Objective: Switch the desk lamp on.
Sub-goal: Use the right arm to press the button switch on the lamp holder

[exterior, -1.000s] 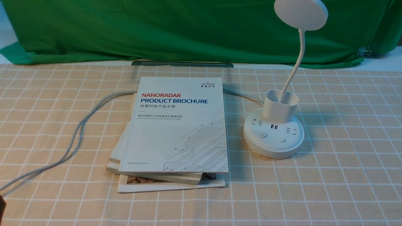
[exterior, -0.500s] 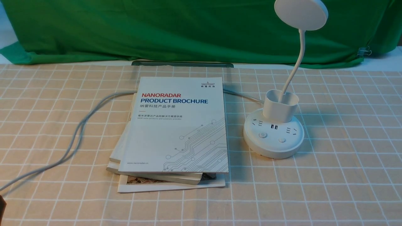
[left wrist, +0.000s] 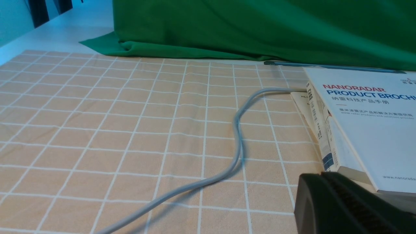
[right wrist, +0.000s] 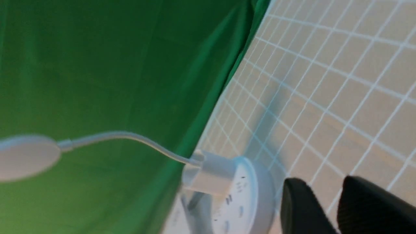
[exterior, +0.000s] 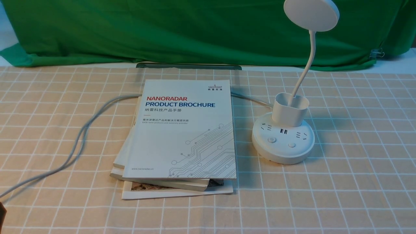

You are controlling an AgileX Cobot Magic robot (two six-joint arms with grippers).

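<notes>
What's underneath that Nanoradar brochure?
Under the brochure lie other books, their edges poking out, with a partly visible picture on the lowest. Their covers are mostly hidden, as is the stretch of grey cable between its visible ends.

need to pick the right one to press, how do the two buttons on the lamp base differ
The left button carries a power symbol; the right button shows no clear mark. The left button looks slightly larger than the right button. Both are round, white and on the base's top.
</notes>
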